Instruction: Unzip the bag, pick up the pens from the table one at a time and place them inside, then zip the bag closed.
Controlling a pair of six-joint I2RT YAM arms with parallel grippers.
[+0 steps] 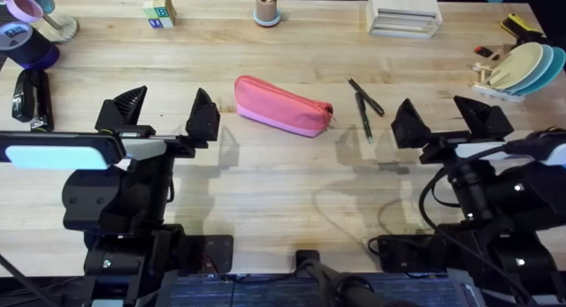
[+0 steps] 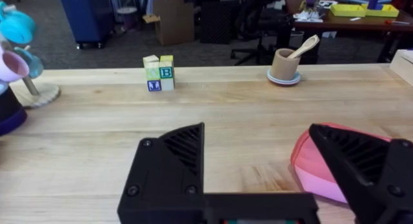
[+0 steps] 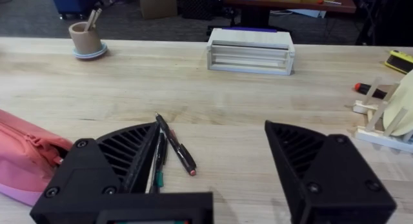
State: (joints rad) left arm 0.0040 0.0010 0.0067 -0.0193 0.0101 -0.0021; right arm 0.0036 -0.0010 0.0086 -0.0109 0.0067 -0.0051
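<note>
Pink and zipped shut, the bag [image 1: 282, 106] lay between both gaping, empty grippers [image 1: 168, 115] [image 1: 451, 119]; one should pin the fabric while the other draws the zipper pull [image 1: 331, 110].

Bare table [image 1: 292, 179] between both hands and bag [image 1: 281, 106], pens [image 1: 363, 103]

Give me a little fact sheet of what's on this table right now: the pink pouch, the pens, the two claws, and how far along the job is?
bag: pink, lying on the table, zipper looks closed
pens: two, on the table just right of the bag, crossing at one end
left gripper: open, holding nothing, near the bag's left end
right gripper: open, holding nothing, right of the pens
progress: nothing started; both pens outside the bag
other items: letter blocks, cup, dish rack
</note>
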